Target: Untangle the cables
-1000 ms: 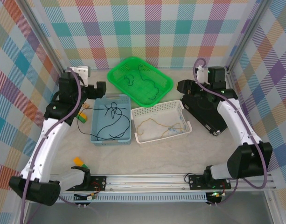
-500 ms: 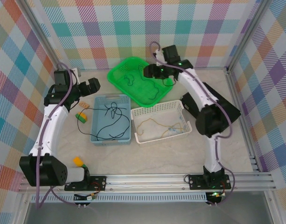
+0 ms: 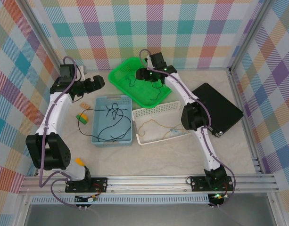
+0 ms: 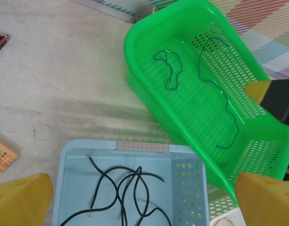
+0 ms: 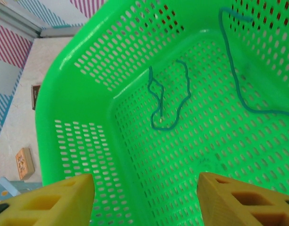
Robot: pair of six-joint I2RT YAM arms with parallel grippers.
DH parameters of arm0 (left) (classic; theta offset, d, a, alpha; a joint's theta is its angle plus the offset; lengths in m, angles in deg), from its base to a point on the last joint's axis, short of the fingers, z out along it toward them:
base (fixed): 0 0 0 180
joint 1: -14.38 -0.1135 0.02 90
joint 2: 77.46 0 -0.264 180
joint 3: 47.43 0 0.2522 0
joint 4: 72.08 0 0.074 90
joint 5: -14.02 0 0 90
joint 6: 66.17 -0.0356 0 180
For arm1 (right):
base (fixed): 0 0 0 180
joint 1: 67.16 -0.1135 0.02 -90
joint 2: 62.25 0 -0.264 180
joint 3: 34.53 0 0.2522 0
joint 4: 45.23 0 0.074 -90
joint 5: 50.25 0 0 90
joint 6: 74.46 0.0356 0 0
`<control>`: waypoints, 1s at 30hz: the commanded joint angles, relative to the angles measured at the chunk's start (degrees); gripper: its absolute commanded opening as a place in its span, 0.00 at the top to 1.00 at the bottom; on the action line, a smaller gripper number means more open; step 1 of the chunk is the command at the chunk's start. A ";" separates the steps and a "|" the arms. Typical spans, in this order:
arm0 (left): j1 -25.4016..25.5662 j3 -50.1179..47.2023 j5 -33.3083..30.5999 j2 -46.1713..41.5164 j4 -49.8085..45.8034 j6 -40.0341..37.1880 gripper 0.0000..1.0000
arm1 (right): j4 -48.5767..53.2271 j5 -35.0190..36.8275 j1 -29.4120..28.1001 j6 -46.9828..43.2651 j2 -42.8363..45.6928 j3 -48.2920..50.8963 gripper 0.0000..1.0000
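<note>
Three containers hold the cables [image 3: 115, 112] apart by colour: green basket [image 3: 112, 77] far, blue bin [image 3: 111, 142] left, white basket [image 3: 158, 140] right. Left gripper [image 4: 144, 197] and right gripper [image 5: 144, 188] hover spread, empty, seemingly checking.

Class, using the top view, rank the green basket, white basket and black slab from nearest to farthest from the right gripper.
1. green basket, directly beneath the right gripper
2. white basket, mid-table
3. black slab, right side
</note>
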 commanded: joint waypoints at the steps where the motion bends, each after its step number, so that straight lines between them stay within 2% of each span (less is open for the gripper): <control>1: -0.65 -1.92 -0.95 -0.50 6.39 -0.66 0.01 | -3.70 -0.76 0.20 -0.21 3.45 1.41 0.41; 7: -0.67 -11.61 -2.52 -6.04 22.37 -2.16 0.00 | -5.91 -0.80 0.27 -4.98 14.27 14.75 0.37; 10: -0.74 -16.12 -4.99 -9.10 27.61 -3.87 0.00 | -11.34 -1.29 0.67 -7.53 23.66 28.38 0.34; 15: -1.74 -25.94 -9.22 -15.10 36.77 -5.29 0.00 | -29.17 -2.38 3.75 -10.03 43.48 57.76 0.29; 18: -3.46 -31.95 -11.12 -18.67 41.31 -4.20 0.00 | -33.75 0.91 7.53 -11.32 55.02 72.65 0.25; 22: -4.76 -40.70 -15.53 -23.41 47.69 -1.99 0.00 | -32.29 5.39 14.71 -13.33 66.81 85.56 0.21; 26: -5.14 -47.41 -18.40 -26.44 50.52 -0.39 0.00 | -32.08 7.80 22.16 -15.12 74.54 94.97 0.18; 30: -5.23 -53.29 -21.11 -28.26 55.03 2.43 0.00 | -35.73 9.95 28.29 -14.46 79.84 102.62 0.10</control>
